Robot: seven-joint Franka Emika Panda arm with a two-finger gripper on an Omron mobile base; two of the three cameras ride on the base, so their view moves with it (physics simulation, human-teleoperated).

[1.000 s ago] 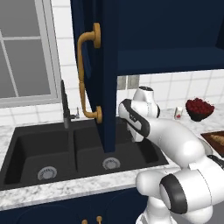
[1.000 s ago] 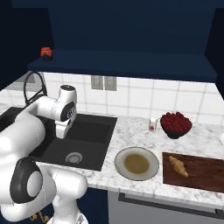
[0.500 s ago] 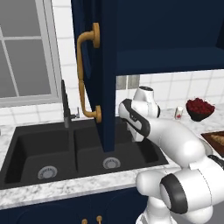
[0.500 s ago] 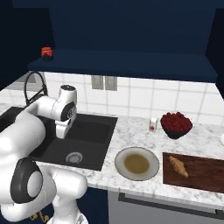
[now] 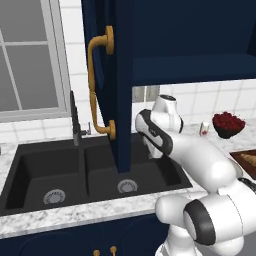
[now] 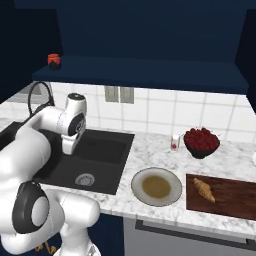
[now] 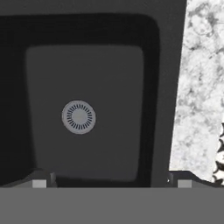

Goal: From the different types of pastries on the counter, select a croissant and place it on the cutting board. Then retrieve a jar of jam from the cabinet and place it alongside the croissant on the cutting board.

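The croissant [image 6: 204,190] lies on the dark reddish cutting board [image 6: 235,200] at the right end of the marbled counter [image 6: 150,150]. A small red jar of jam [image 6: 54,60] stands on the shelf of the navy cabinet [image 6: 140,70], up at the left. Its door [image 5: 117,75] stands open, brass handle [image 5: 97,85] facing out. My gripper [image 6: 67,147] hangs over the black sink [image 6: 95,155] and points down. Seen from the hand, the gripper [image 7: 111,181] is open and empty, above the drain [image 7: 78,117].
A round beige plate [image 6: 156,186] sits left of the board. Behind it stand a dark bowl of red berries [image 6: 201,142] and a tiny glass [image 6: 175,142]. The faucet [image 5: 75,125] rises behind the sink, and the open door hangs over the basin beside my arm.
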